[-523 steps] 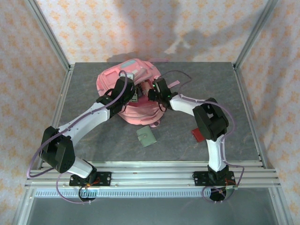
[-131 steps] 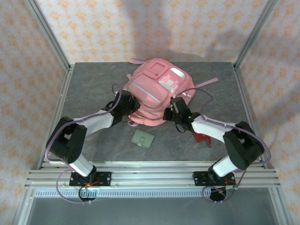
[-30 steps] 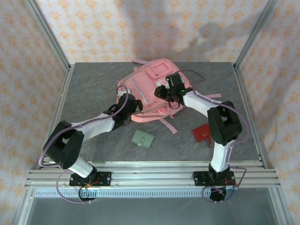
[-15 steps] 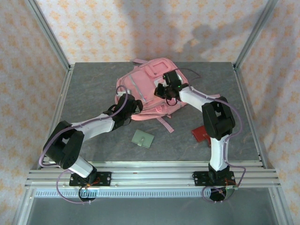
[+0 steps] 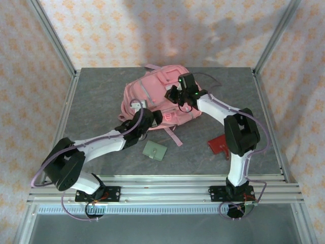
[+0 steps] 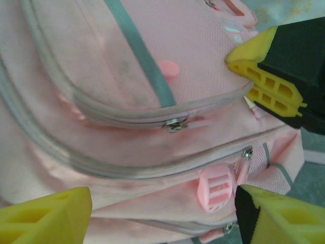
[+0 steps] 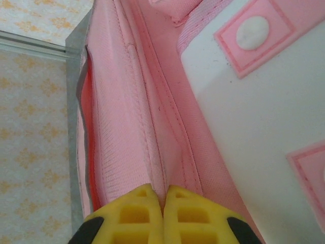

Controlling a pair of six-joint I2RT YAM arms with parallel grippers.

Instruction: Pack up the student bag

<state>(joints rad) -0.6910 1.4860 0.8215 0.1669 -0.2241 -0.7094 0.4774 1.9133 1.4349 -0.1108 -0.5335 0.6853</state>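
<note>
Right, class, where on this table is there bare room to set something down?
Bare table: the far-left corner beside the bag; the far-right stretch past the right arm; the near gap between the green wallet and the red item. Crowded: the middle, where the left arm and right arm meet the bag.

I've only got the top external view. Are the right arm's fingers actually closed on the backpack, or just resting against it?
Observer: Right wrist view: the right gripper has its fingers shut, with a fold of the student bag running in between the tips.
Operator: And the left one?
Observer: Left wrist view: the left gripper is open, fingers wide apart over the bag's front.
Operator: What's facing it?
Observer: A metal zipper pull on the pocket seam, and a pink buckle lower down.
</note>
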